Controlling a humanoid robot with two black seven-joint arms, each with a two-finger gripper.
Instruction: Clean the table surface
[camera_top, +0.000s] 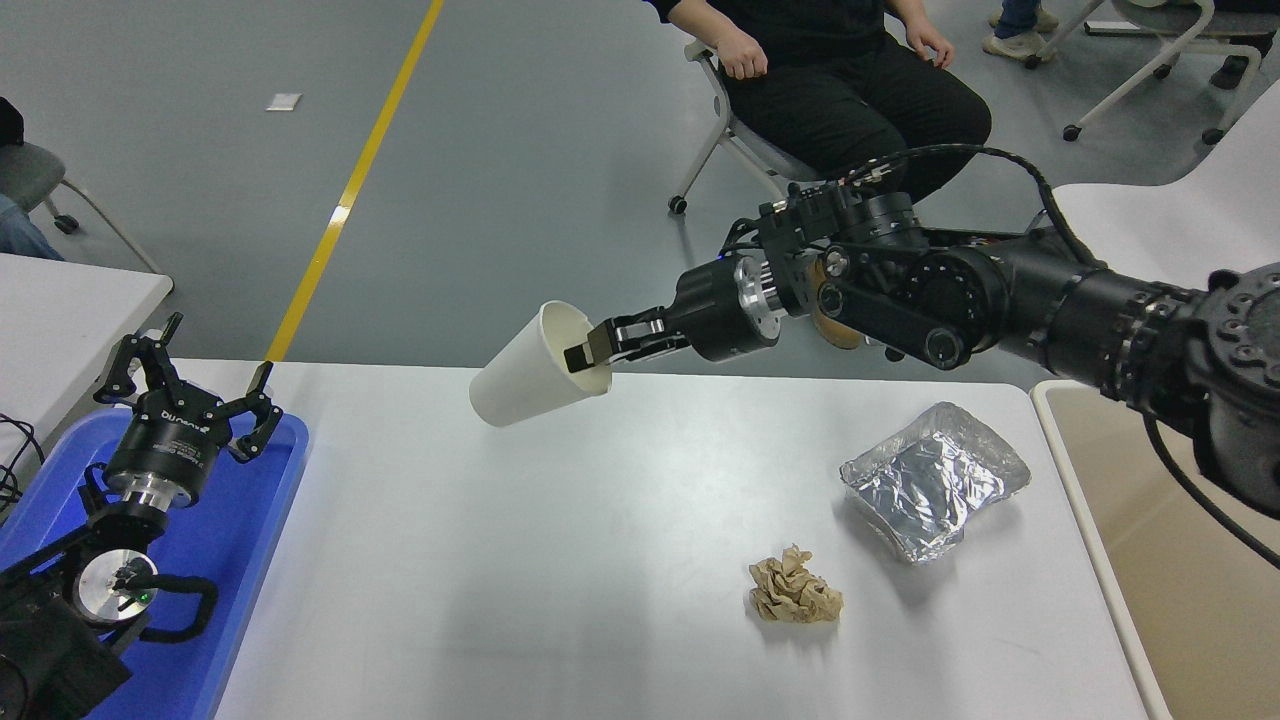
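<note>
The white table surface (520, 560) fills the lower part of the head view. My right gripper (590, 353) is shut on the rim of a white paper cup (525, 372) and holds it tilted, mouth toward the right, in the air above the table's far edge. A crumpled brown paper ball (794, 592) lies on the table at the front right. A crumpled foil wrapper (932, 480) lies behind it to the right. My left gripper (190, 388) is open and parked over the blue tray (250, 520) at the left.
A smaller white table (60, 310) stands at the far left. A person sits on a chair (745, 140) beyond the table's far side. A white chair (1190, 215) stands at the right. An open tan bin stands at the table's right edge.
</note>
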